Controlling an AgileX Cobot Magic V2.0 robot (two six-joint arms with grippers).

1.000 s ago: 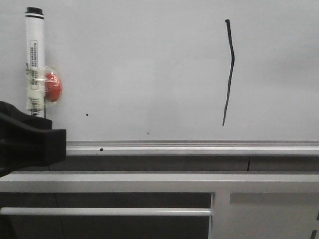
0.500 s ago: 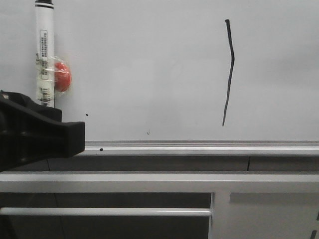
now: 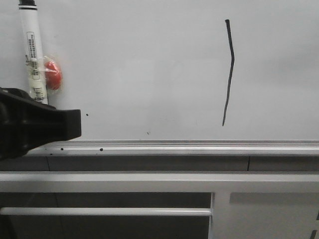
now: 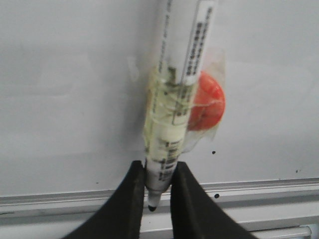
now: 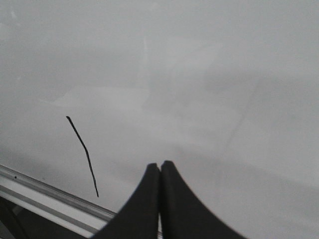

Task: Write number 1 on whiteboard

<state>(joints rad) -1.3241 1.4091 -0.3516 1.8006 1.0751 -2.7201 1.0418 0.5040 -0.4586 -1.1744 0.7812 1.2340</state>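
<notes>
You held the marker (image 4: pixel 175 104) clamped in the left gripper (image 4: pixel 158 191) near the whiteboard's (image 3: pixel 139 64) left edge, away from the 1 (image 3: pixel 229 69), probably to avoid smudging. The right gripper's (image 5: pixel 160 172) fingers were together, empty.

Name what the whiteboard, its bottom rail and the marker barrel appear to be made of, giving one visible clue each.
Whiteboard: smooth glossy coated panel, judging by soft reflections. Bottom rail: silvery ridged metal, probably aluminium. Marker: white barrel, likely plastic, with printed labels, clear tape and a red disc.
</notes>
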